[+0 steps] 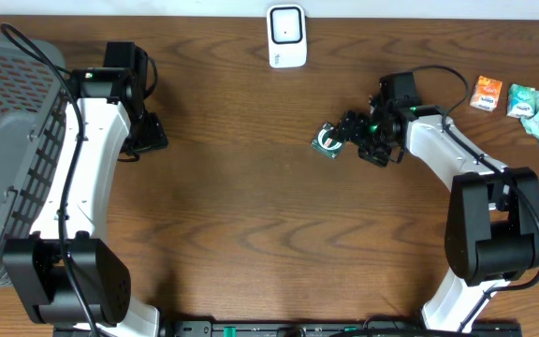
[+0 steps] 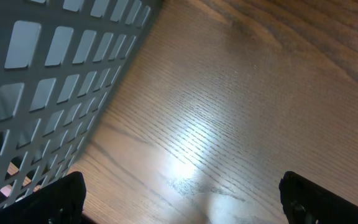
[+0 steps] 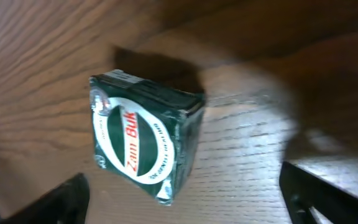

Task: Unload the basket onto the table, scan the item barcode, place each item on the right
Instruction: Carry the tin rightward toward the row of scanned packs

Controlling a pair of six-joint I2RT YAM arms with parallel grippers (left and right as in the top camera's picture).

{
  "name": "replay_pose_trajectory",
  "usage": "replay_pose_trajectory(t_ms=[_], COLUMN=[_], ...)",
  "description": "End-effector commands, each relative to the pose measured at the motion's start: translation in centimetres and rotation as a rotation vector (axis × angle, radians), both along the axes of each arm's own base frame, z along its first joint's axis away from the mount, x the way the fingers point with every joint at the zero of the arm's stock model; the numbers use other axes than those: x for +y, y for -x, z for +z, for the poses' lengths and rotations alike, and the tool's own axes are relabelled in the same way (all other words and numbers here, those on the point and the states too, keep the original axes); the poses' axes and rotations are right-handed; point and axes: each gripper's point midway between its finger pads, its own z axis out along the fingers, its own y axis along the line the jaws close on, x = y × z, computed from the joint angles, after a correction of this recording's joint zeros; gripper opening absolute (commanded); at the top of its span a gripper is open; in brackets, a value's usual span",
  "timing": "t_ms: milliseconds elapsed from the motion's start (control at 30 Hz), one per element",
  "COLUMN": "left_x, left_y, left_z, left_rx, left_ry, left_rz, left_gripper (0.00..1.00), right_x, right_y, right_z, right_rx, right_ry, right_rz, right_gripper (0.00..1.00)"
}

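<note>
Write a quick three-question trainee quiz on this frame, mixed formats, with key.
1. True or false: the right gripper is shut on the green Zam-Buk box.
2. Where is the white scanner? A: at the far edge of the table. B: at its near edge. C: touching the box.
3. Which is nearer the box: the left gripper or the right one?

Key: 1 false; it is open and the box lies on the table. 2 A. 3 the right one.

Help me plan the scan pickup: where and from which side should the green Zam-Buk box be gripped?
Pinch the Zam-Buk box across its narrow side walls, from above: it seems to lie flat, label up, sides clear, the open right claw beside it.
</note>
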Motion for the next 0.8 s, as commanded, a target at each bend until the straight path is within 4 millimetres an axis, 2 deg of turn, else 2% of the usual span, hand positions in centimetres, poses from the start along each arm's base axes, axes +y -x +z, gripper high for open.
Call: replay_pose_trajectory(t_ms=[0,67,200,333,400,533,600,700,767], left_x=[0.0,0.0,0.0,0.0,0.0,0.0,0.0,0.0,0.0], left_y=[-0.1,-0.1,-0.1,-0.1,-0.1,-0.1,-0.1,-0.1,-0.1], left_z=[0.4,0.4,0.4,0.4,0.4,0.4,0.4,0.4,0.4], left_rx=[-0.014,-0.014,-0.014,-0.014,-0.014,-0.014,-0.014,-0.014,-0.014], left_ry=[-0.001,-0.001,-0.001,-0.001,-0.001,-0.001,-0.001,-0.001,-0.001], left_rz=[0.016,0.016,0.016,0.016,0.016,0.016,0.016,0.016,0.016], left_gripper=[0.98,0.98,0.98,0.98,0.98,0.98,0.98,0.98,0.98], right_x=[0.5,1.1,4.6,5.3,5.2,3.0,3.0,3.5,3.3], right_y=[0.2,0.2,-0.9,-1.5,-2.0,-3.4,-3.8,-3.7,-2.9], right_z=[0.3,0.4,1.4,2.4,3.1,5.1,5.8,6.0,5.3], right_rx=[0.010,0.000,-0.181,-0.204,-0.209,-0.223,-0.252,-0.340,-0.320], right_ry=[-0.008,-0.008,0.036,0.112,0.136,0.280,0.303,0.360,0.379], right_rz=[-0.034,-0.019,0.220,0.217,0.210,0.167,0.214,0.470,0.536], right_gripper=[0.96,0.96,0.91,0.82,0.82,0.86,0.86,0.86,0.92])
